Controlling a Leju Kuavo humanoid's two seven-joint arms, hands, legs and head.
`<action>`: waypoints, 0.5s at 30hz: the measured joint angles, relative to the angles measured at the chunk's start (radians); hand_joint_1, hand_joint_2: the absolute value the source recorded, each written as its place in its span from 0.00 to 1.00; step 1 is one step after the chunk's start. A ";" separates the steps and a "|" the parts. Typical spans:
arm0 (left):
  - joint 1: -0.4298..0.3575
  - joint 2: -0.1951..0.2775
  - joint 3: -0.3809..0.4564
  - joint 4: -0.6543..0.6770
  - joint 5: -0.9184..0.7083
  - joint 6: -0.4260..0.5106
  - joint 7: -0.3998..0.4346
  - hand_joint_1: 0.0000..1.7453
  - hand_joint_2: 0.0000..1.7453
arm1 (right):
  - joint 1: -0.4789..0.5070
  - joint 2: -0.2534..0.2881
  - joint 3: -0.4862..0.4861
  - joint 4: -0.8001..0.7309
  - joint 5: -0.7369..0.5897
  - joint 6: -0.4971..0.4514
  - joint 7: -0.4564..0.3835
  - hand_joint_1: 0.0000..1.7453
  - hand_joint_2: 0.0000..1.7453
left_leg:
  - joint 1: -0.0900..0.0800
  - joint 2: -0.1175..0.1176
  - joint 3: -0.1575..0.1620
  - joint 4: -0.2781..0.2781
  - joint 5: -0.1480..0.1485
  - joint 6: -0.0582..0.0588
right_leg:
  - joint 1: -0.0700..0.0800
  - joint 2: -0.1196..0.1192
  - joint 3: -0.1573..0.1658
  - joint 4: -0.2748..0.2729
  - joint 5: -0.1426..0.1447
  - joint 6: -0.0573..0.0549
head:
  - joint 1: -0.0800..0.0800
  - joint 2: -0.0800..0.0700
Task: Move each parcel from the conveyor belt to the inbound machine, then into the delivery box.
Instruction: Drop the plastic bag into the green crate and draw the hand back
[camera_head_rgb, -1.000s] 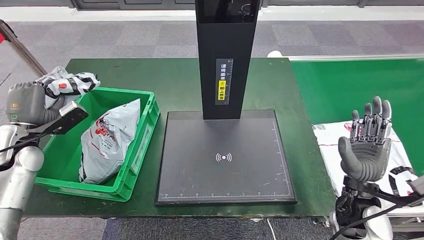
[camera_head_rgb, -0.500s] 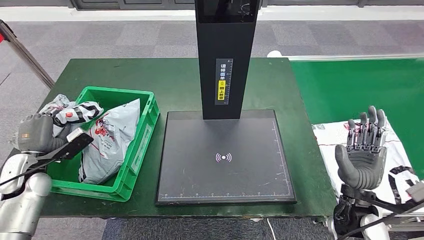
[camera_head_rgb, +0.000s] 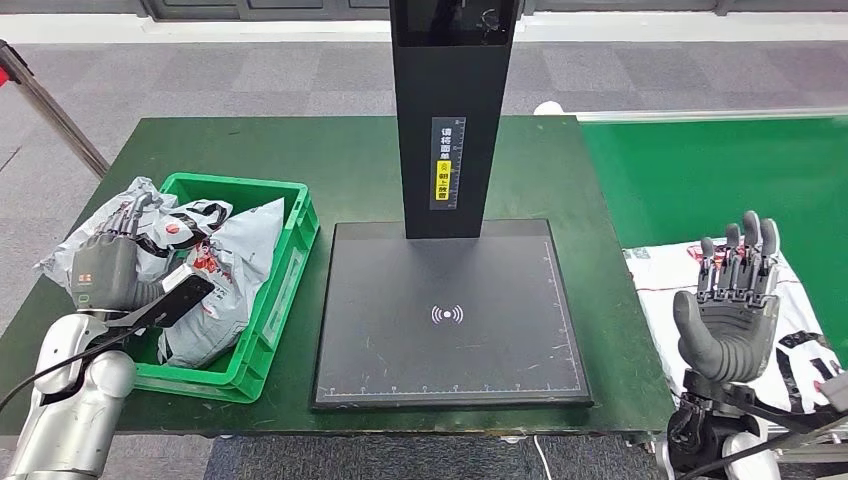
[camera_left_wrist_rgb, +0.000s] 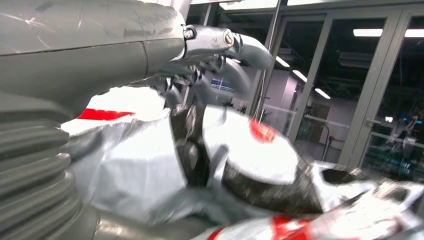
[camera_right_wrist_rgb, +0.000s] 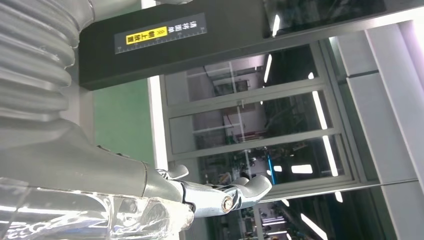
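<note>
1. The left hand holds a parcel over the delivery box's left rim.
2. A second parcel lies in the box, right of that hand.
3. The inbound machine stands between both hands.
4. The right hand hovers above a third parcel.

Silver on the left arm, smooth rounded shells with a bright sheen, and a thin black cable looping along its side. Just behind the left hand sits a flat black plate on the wrist. The hand itself is matte grey at the back, with darker slim fingers and a small orange-and-white marking near the wrist end. Over to the right hand: thick grey palm and thumb, dark fingers with exposed metal linkages and pale tips. Close in, a grey ribbed cover, and a screw head gleams on a polished finger link.
</note>
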 joint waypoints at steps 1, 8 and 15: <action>0.000 -0.003 0.000 -0.006 0.000 0.000 0.000 0.00 1.00 | -0.003 0.000 0.000 0.000 0.000 0.000 0.001 0.00 1.00 | 0.000 0.000 0.000 0.000 0.000 0.000 | 0.000 0.000 0.000 0.000 0.000 0.000 | 0.000 0.000; 0.000 -0.011 0.000 -0.029 0.000 -0.001 0.000 0.00 1.00 | -0.012 0.000 -0.001 0.000 -0.001 0.000 0.001 0.00 1.00 | 0.000 0.000 0.000 0.000 0.000 0.000 | 0.000 0.000 0.000 0.000 0.000 0.000 | 0.000 0.000; 0.001 -0.016 0.000 -0.042 0.006 0.000 -0.005 0.00 1.00 | -0.013 0.000 -0.002 0.000 -0.002 -0.001 0.001 0.00 1.00 | 0.000 0.000 0.000 0.000 0.000 0.000 | 0.000 0.000 0.000 0.000 0.000 0.000 | 0.000 0.000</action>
